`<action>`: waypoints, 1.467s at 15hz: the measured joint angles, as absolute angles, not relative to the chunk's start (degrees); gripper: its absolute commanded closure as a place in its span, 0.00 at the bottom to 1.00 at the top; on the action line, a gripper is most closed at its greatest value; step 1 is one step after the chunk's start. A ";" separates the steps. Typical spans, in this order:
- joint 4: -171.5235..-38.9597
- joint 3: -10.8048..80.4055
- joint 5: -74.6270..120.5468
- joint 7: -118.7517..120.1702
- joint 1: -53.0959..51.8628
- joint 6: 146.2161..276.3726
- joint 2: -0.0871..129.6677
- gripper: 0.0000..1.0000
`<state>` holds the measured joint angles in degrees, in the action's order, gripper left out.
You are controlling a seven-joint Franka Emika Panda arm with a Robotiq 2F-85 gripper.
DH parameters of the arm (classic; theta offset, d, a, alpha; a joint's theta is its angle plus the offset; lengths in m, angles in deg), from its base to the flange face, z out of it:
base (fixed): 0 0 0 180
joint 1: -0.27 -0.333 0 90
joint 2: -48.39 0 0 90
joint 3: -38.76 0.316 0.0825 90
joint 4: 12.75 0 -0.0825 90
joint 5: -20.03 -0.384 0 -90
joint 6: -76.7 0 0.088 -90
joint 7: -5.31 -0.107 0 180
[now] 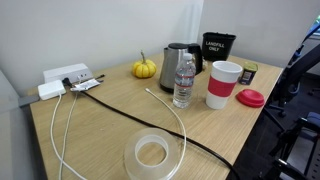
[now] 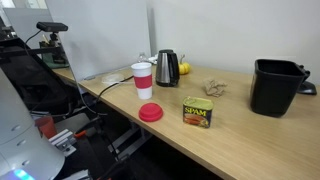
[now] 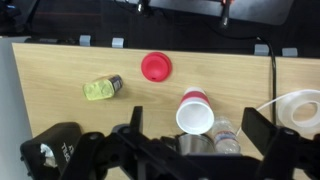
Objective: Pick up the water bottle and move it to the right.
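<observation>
Pincer (image 3: 193, 125) fingers stood wide apart in the wrist view. The water bottle (image 3: 226, 141) sat between them, toward 4 o'clock of centre, cap facing the camera. In an exterior view the water bottle (image 1: 184, 80) stood upright, with the cup (image 1: 223, 85) at its 3 o'clock; no pincer showed there.
</observation>
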<state>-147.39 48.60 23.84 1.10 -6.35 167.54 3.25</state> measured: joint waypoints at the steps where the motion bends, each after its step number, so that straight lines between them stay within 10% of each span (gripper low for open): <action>1: -147.01 50.00 23.74 -0.79 -7.01 169.67 4.52 0.00; 22: -145.50 53.68 19.23 -8.10 -8.67 176.61 8.87 0.00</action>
